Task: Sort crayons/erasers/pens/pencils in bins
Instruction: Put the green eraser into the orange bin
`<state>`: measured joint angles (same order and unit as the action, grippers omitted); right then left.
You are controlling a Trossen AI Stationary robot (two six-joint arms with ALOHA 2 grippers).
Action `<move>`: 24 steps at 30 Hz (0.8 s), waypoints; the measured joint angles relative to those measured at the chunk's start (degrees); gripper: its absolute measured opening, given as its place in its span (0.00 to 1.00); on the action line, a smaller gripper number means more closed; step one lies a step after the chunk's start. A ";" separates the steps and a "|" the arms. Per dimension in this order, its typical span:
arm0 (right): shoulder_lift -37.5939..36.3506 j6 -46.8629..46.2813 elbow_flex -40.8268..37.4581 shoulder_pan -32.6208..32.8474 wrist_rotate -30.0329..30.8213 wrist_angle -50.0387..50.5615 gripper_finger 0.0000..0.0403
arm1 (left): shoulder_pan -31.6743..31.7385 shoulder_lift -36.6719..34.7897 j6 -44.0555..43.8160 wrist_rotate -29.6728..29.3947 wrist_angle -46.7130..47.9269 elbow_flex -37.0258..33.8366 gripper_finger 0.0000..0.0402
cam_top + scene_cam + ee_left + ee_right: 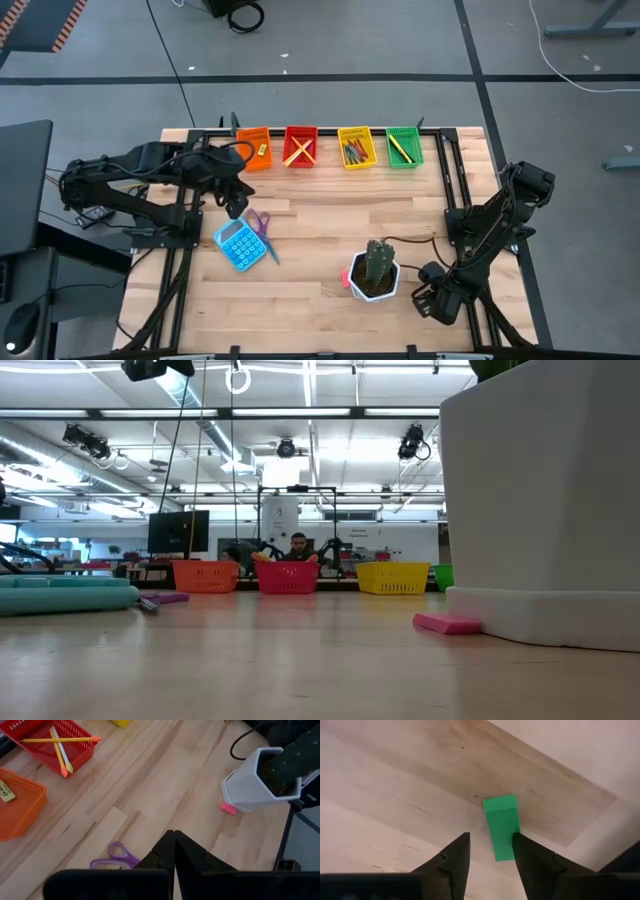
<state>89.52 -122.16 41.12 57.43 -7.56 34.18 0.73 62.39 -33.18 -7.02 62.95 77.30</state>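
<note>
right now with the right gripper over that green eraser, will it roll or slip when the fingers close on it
The green eraser is a flat-sided block lying on the table, so it probably won't roll. It sits off-centre in the right gripper, near one finger, so closing may nudge or twist it first. It looks small and likely light.

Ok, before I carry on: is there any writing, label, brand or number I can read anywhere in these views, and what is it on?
None can be read.
Blue calculator: its keys and display are too small to make out.
Yellow-green eraser in the orange bin: dark marks on it, too blurred to read.
Signs in the room behind the table: too small to read.
Green eraser, pink eraser, white cactus pot: no text shows.
</note>
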 joint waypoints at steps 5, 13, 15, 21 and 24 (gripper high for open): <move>-0.94 1.73 0.08 -0.17 0.21 0.48 0.36 | -1.03 -0.19 0.88 0.04 -0.01 0.00 0.03; -0.92 5.61 1.07 0.11 0.84 1.80 0.31 | -1.25 -0.19 2.13 -0.22 -0.01 0.00 0.04; -0.92 6.45 1.09 0.11 0.19 2.80 0.30 | -1.25 -0.19 2.11 -0.21 -0.01 0.00 0.03; -0.83 6.94 1.00 0.09 -1.96 4.16 0.27 | -1.25 -0.19 1.98 -0.23 -0.03 0.00 0.03; -0.82 7.89 1.86 0.10 -2.00 4.11 0.23 | -1.25 -0.19 1.96 -0.23 -0.03 0.00 0.05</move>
<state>88.70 -114.26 42.99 57.53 -9.56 38.29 -0.51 62.19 -31.22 -7.25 62.92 77.30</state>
